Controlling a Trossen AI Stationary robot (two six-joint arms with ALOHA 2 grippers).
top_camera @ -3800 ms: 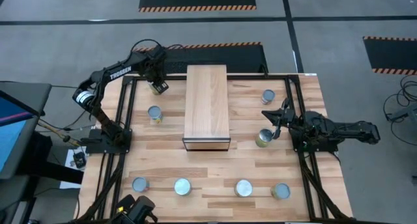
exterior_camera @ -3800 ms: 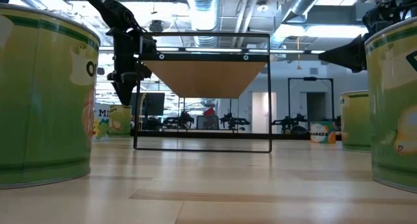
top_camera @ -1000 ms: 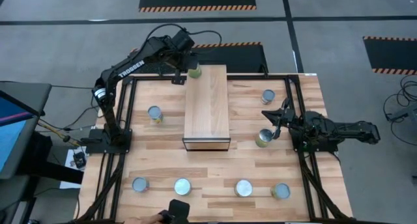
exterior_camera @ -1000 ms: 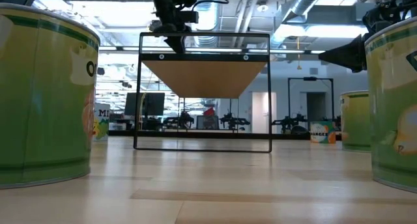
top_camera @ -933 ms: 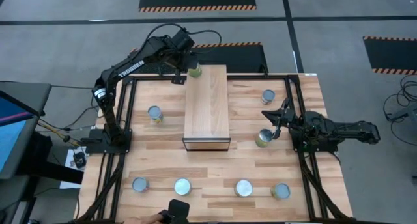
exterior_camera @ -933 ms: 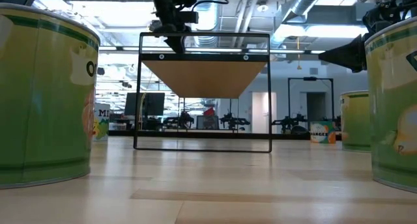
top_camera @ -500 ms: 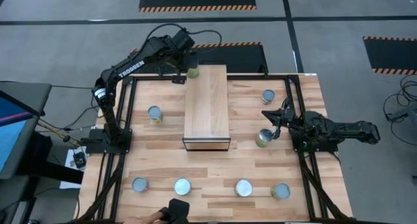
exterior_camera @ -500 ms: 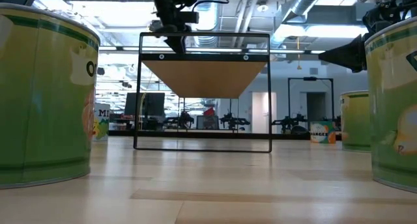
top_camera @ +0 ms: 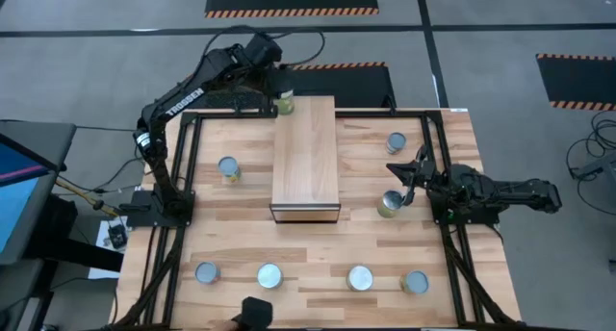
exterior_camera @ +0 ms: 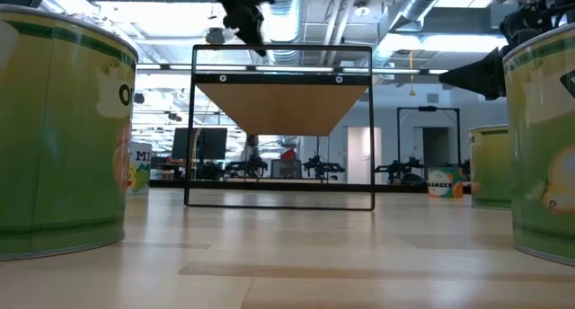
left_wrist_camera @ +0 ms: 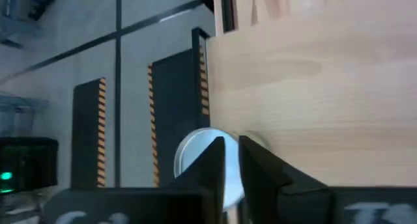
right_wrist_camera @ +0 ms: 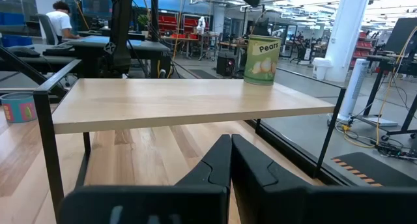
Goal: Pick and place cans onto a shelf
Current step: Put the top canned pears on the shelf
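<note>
One can [top_camera: 285,104] stands upright on the far left corner of the light-wood shelf [top_camera: 306,167]; the right wrist view shows this can [right_wrist_camera: 262,60] on the shelf top [right_wrist_camera: 195,97]. My left gripper [top_camera: 271,73] hangs above and just beyond it, fingers shut and apart from it; the can's lid [left_wrist_camera: 195,149] shows behind its fingertips [left_wrist_camera: 232,160]. My right gripper [top_camera: 393,170] waits shut at the table's right, next to a can [top_camera: 389,205] that stands on the tabletop.
Several more cans stand on the plank tabletop: one left of the shelf [top_camera: 228,167], one at the far right [top_camera: 397,141], a row along the near edge [top_camera: 269,275]. A black frame [top_camera: 183,177] borders the table. A dark object [top_camera: 255,312] sits at the near edge.
My left gripper has come off the can on the shelf's far left corner and has risen, drawing back toward the table's far left. The can has stayed upright where it stood.
</note>
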